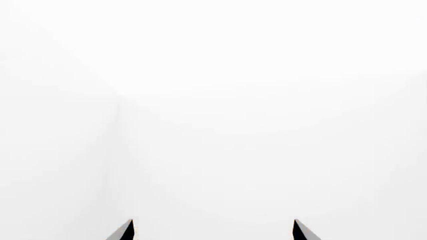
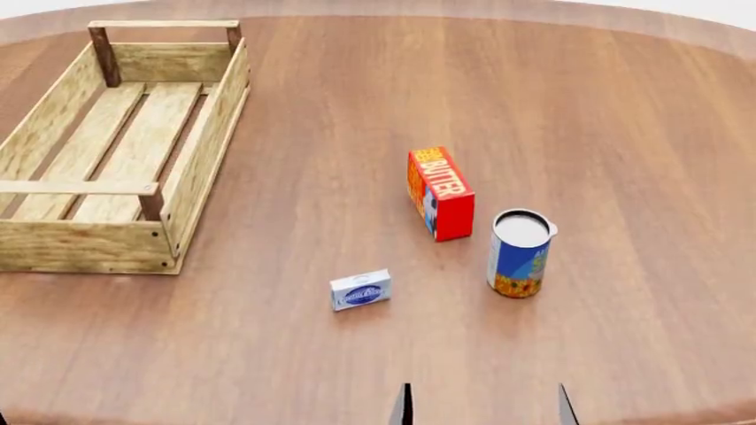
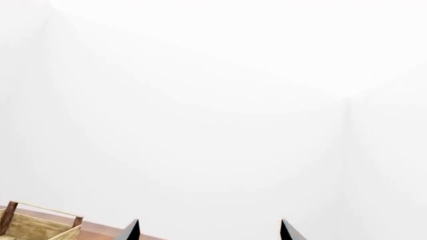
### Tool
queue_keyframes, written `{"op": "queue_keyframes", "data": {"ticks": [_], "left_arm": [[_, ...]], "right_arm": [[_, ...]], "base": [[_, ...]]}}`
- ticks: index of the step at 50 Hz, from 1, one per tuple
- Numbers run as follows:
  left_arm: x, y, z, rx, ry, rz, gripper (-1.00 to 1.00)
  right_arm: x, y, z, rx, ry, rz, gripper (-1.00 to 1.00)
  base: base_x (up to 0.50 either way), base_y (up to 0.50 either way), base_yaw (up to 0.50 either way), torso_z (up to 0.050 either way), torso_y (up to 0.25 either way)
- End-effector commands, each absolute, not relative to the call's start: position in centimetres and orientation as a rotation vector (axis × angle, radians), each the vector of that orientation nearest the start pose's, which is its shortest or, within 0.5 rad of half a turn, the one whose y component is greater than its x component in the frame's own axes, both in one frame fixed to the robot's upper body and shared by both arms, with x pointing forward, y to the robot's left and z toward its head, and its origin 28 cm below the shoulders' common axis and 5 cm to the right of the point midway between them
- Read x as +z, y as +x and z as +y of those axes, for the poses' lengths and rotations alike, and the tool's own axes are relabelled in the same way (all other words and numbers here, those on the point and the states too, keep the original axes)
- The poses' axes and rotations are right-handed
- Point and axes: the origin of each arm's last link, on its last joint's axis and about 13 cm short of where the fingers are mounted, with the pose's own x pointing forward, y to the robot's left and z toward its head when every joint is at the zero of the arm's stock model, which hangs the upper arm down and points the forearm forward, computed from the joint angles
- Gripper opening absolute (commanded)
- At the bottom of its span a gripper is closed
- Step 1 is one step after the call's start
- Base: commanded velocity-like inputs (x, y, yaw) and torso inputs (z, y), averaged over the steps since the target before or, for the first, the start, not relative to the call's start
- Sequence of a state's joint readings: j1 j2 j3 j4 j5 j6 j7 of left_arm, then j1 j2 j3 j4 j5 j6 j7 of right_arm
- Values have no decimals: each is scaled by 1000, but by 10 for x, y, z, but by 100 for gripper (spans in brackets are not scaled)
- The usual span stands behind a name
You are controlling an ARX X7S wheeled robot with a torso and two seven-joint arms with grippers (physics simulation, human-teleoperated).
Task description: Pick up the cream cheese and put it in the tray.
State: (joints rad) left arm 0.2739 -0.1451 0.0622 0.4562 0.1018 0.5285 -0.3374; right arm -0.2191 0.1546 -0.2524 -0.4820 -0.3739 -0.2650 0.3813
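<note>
A: Where is the cream cheese (image 2: 360,289)?

B: Flat on the tabletop (image 2: 614,124), near edge, well right of the tray (image 2: 189,177). The right pincer (image 2: 482,405) shows two tips apart, holding nothing; the left pincer (image 1: 213,231) likewise.

A: What might fail?

B: The box is low and small; the fingers could push it away, or a careless reach could knock the butter box (image 2: 441,193) or the can (image 2: 520,253).

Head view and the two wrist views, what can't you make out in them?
- Left hand: only two dark tips show in the left wrist view; nothing else but blank white.
- Right hand: cut off by the head view's bottom edge.
- Tray: only a corner in the right wrist view.
- Cream cheese: logo lettering too small to read.
</note>
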Motion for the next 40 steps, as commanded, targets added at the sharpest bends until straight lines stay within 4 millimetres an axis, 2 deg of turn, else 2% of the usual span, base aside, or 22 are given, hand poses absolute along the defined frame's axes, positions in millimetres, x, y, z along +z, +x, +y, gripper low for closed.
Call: {"op": "queue_keyframes", "data": {"ticks": [1, 40], "left_arm": [[98, 144, 212, 164, 60, -757, 100], [97, 144, 213, 173, 62, -760, 100]], "right_arm": [[89, 154, -71, -67, -292, -620, 100], [88, 153, -63, -18, -309, -616, 100]], "base": [[39, 0, 0, 0, 0], [67, 26, 0, 0, 0]]}}
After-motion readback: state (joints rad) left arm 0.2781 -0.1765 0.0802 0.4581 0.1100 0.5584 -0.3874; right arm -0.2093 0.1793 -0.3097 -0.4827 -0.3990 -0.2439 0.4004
